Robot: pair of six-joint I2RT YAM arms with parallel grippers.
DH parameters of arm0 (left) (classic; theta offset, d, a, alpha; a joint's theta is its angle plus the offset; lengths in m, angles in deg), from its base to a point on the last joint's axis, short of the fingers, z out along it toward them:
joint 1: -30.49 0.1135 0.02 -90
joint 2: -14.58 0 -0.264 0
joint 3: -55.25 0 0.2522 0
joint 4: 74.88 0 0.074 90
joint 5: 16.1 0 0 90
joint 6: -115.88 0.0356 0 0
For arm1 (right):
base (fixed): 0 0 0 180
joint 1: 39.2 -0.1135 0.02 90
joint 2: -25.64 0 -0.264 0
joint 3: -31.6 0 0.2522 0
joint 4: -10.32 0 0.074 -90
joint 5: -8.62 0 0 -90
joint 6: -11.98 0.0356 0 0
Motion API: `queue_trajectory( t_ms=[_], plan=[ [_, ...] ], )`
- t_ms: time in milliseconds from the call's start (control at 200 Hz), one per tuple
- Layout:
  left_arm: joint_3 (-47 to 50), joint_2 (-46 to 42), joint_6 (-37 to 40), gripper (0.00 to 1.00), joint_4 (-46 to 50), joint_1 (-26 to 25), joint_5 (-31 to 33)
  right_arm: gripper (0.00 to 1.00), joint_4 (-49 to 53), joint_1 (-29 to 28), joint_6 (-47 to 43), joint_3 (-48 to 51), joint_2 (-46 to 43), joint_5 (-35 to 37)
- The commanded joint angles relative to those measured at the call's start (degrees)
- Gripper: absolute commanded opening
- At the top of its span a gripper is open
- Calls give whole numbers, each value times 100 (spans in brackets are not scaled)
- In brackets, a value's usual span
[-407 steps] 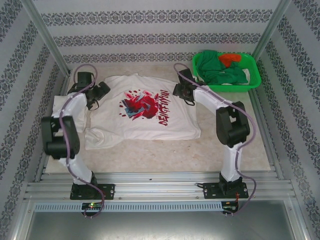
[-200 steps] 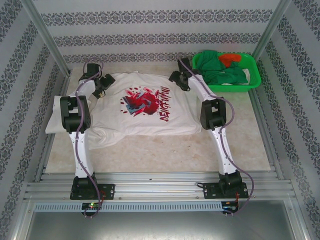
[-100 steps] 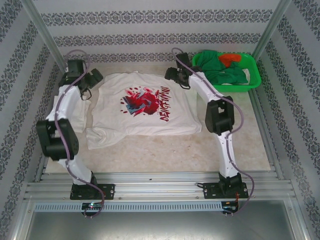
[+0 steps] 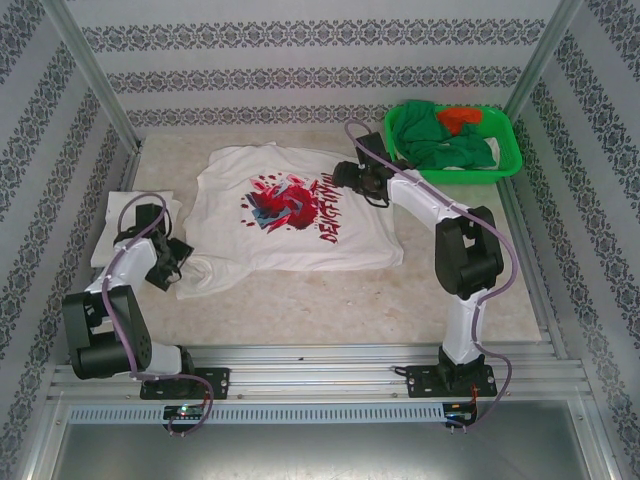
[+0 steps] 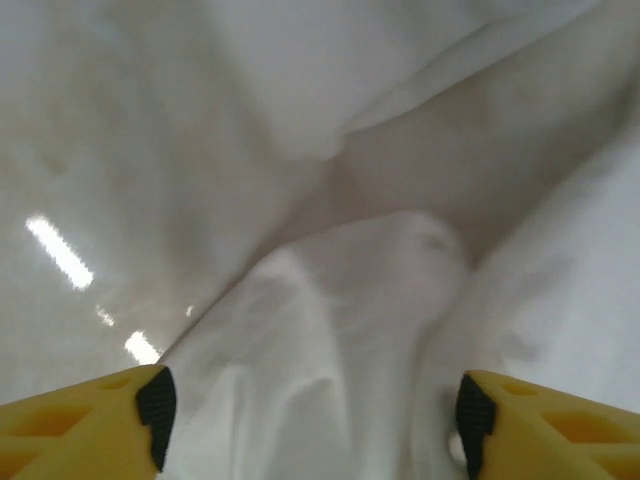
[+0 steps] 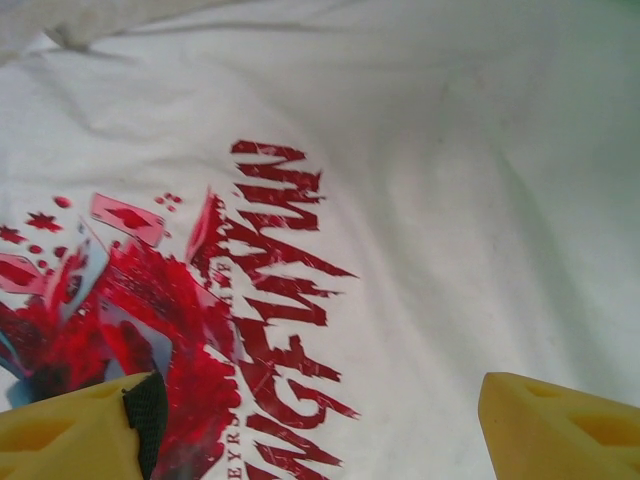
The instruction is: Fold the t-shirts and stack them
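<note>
On table, white red-printed t-shirt

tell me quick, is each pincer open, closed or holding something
Left pincer: open, holding nothing, over the t-shirt's bunched corner.
Right pincer: open, holding nothing, over its red print.

T-shirt: soft matt white cloth, creased. Basket: glossy green plastic. Tabletop: smooth, faintly shiny. Frame rails: brushed metal.

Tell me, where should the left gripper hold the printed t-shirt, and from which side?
Probably the bunched near-left sleeve of the printed t-shirt, coming from the left: there the cloth rises in a fold, and the open left gripper faces it.
</note>
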Motion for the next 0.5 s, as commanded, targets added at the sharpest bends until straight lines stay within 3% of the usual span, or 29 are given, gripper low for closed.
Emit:
queue_trajectory(
  t_ms=[0,200,370,500],
  plan=[
    [331,-152,-1024,69,88,48,-160,81,-152,-24,58,40,-310,133],
    [622,-115,-1647,59,327,48,-75,81,-112,-19,59,-5,-318,97],
    [457,-855,-1472,85,714,48,285,81,-109,3,16,56,-319,-64],
    [341,-1519,-1542,87,1348,48,595,82,-154,13,-107,144,-268,-154]
  ],
)
